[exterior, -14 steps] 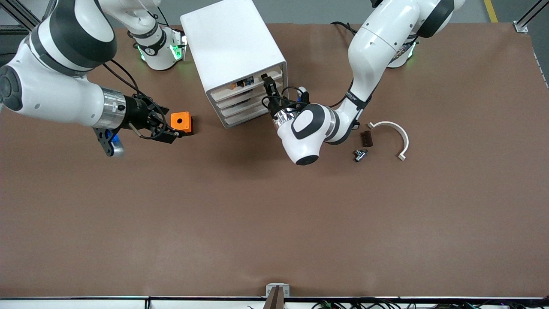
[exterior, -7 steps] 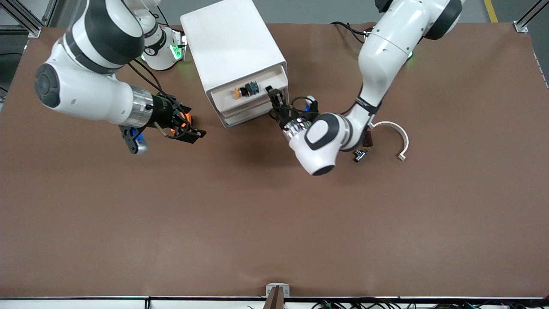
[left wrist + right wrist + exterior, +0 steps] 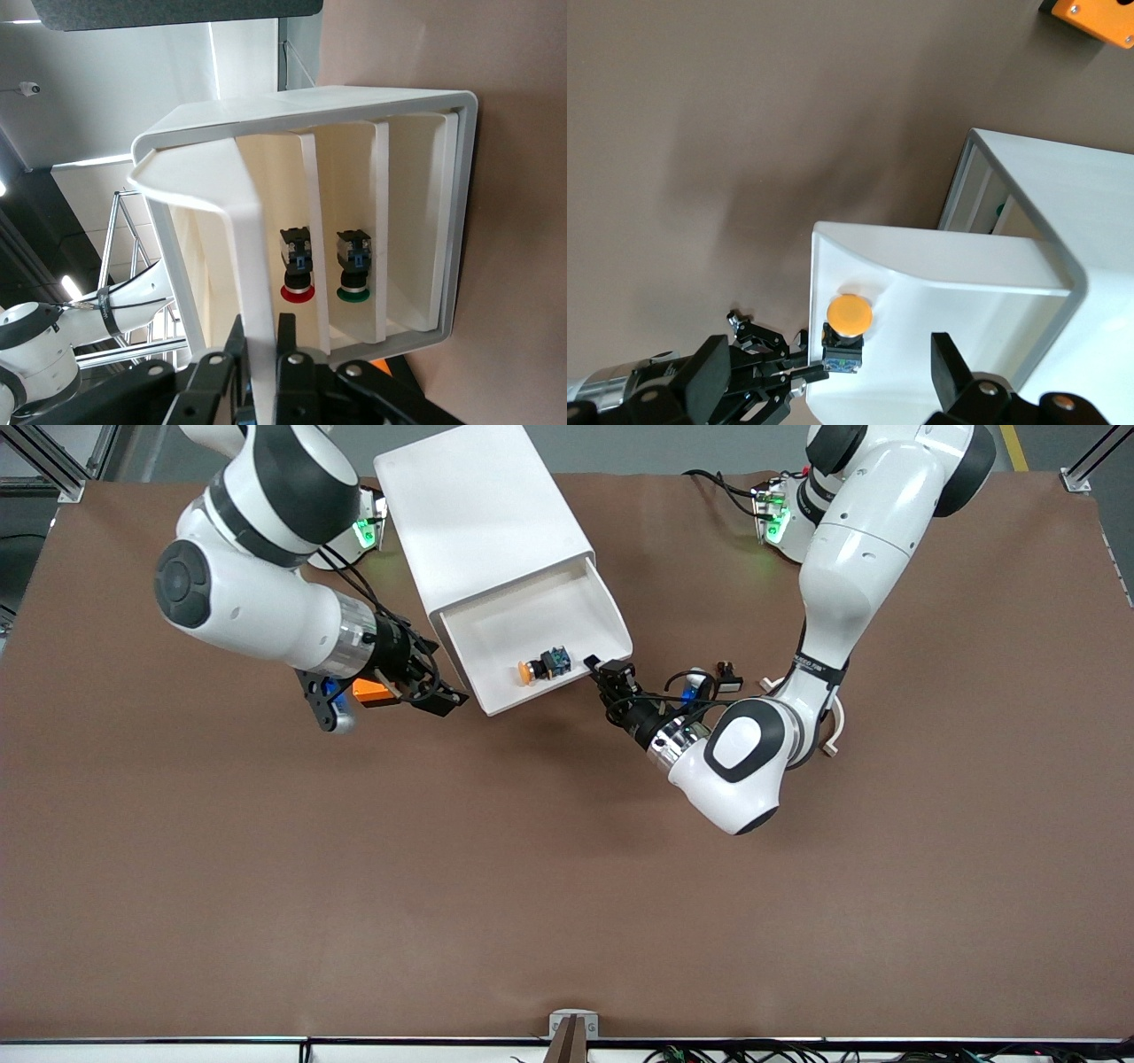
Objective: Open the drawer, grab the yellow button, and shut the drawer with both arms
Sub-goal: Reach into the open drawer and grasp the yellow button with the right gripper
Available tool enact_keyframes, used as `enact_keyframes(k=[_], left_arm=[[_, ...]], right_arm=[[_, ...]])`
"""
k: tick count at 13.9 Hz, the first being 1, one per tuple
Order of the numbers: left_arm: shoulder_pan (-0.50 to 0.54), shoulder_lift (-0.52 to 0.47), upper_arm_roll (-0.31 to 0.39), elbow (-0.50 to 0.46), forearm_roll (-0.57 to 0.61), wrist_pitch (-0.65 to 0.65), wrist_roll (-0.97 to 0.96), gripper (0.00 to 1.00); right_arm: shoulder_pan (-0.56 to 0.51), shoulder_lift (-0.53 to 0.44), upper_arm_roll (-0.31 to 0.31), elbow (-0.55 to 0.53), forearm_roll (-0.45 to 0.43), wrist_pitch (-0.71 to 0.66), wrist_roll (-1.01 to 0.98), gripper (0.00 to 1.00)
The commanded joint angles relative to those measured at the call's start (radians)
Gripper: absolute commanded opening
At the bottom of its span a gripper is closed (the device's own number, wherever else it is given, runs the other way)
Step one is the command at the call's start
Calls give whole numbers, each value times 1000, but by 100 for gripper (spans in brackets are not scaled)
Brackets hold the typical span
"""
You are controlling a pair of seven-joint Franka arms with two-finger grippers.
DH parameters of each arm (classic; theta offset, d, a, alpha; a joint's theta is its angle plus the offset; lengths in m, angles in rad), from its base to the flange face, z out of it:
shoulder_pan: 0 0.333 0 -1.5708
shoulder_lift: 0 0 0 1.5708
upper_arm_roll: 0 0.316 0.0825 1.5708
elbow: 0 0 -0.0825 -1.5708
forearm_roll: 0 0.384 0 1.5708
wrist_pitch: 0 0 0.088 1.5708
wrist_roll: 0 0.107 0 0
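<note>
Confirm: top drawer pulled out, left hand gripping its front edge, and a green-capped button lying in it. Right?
Not quite. The button in the drawer has an orange cap, not green, as the front view shows. The drawer is out, and the left hand grips its front edge.

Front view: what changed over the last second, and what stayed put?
The left gripper, shut on the drawer's front lip, drew it well out of the cabinet, exposing the button. The right gripper, open, swung toward the drawer. The cabinet and the orange box stayed.

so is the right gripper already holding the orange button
No, the right gripper hangs open beside the drawer, while the button lies in it.
</note>
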Motion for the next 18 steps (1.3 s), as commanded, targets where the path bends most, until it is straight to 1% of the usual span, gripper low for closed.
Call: enact_keyframes(k=[1,2,4,5,6,8,11,12,13,15,18], left_arm=[[34,-5,-1,23,-22,-23,35,94],[49,-8,-2,25,-22,-26,35,99],[93,-14,-2,43,-16,-34,34,99],[115,-15,-1,48,-10,-39,35,99],[141,-15,1,63,10,-39,35,99],[178,-15,-7,91,90,-39,37,99],[204,-34,2,126,203,-37,66,99],[208,-52,27,126,219,-37,93,99],[219,-69,54,126,222,-39,142,99],[247,-98,67,126,262,-39,207,99],[284,-144,65,125,332,-39,340,99]], right_arm=[[30,13,45,-7,-97,43,96,100],[30,11,71,-18,-125,59,119,100],[28,8,106,-55,-149,107,150,100],[28,8,134,-72,-178,128,177,100],[28,8,158,-87,-212,153,208,100],[30,10,187,-125,-249,214,256,100],[36,16,209,-176,-294,303,314,100],[38,34,214,-176,-310,320,340,100],[38,51,229,-175,-349,331,380,100],[39,89,253,-176,-430,366,464,100],[64,111,253,-175,-458,385,518,100]])
